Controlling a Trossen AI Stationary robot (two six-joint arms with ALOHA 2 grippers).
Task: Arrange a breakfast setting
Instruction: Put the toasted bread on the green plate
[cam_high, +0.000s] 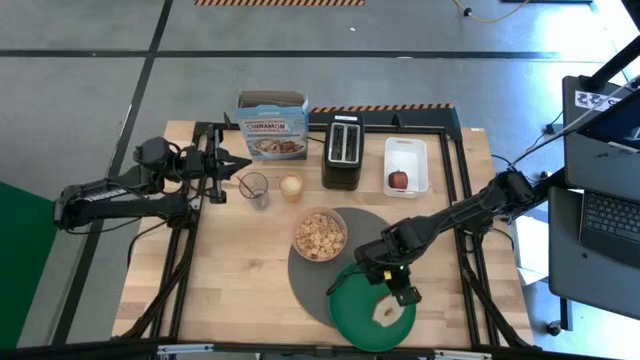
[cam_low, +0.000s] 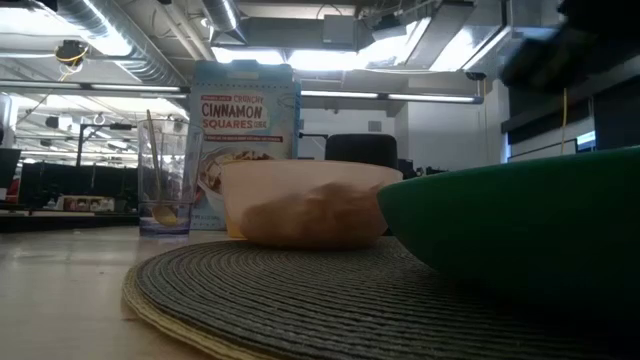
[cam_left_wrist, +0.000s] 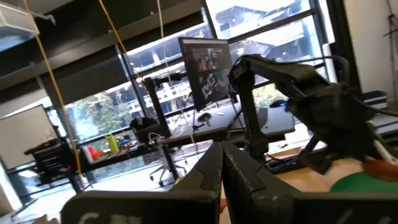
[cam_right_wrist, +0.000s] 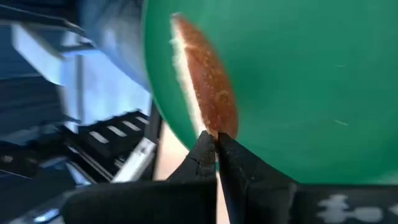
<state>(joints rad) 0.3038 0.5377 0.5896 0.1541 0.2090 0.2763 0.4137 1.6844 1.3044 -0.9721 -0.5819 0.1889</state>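
While the left hand (cam_high: 243, 160) waits with its fingers together near the table's (cam_high: 230, 260) far left corner, the right hand (cam_high: 406, 296) hovers over the green plate (cam_high: 352, 305), fingers shut on the edge of the bagel. The bagel hangs tilted from its fingertips over that plate, which overlaps the near edge of the grey placemat (cam_high: 302, 272). Beyond the right hand the pinkish bowl (cam_high: 320, 235) sits on the placemat, and the red apple (cam_high: 398, 180) lies in the white tray (cam_high: 406, 148) farther back.

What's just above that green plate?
A tan bagel is held over the green plate, with the right gripper shut right at its edge. The plate's far rim overlaps the grey placemat. What is under the bagel is covered.
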